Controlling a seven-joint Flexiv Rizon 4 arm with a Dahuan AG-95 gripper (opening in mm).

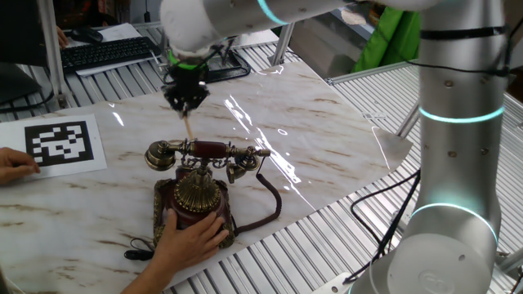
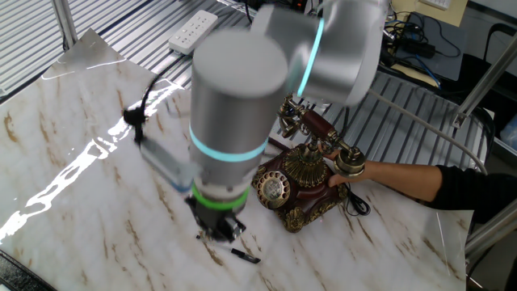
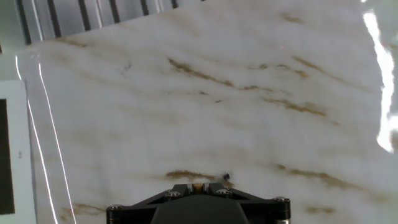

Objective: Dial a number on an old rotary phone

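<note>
The old rotary phone point(image 1: 196, 196) stands on the marble table near its front edge, with its handset point(image 1: 206, 150) resting on the cradle. Its brass dial point(image 2: 273, 187) shows in the other fixed view. A person's hand point(image 1: 194, 239) holds the phone's base. My gripper point(image 1: 185, 100) hovers over the table just beyond the phone and points down. It is shut on a thin tan stick point(image 1: 189, 127) with a dark tip point(image 2: 245, 256). In the hand view the stick's end point(image 3: 198, 185) sits between the closed fingers, above bare marble. The phone is out of the hand view.
A black keyboard point(image 1: 106, 53) lies at the back left. A printed marker sheet point(image 1: 64, 143) lies at the left, with a second hand point(image 1: 12, 163) on its edge. A white power strip point(image 2: 192, 32) lies on the slatted frame beyond the marble slab.
</note>
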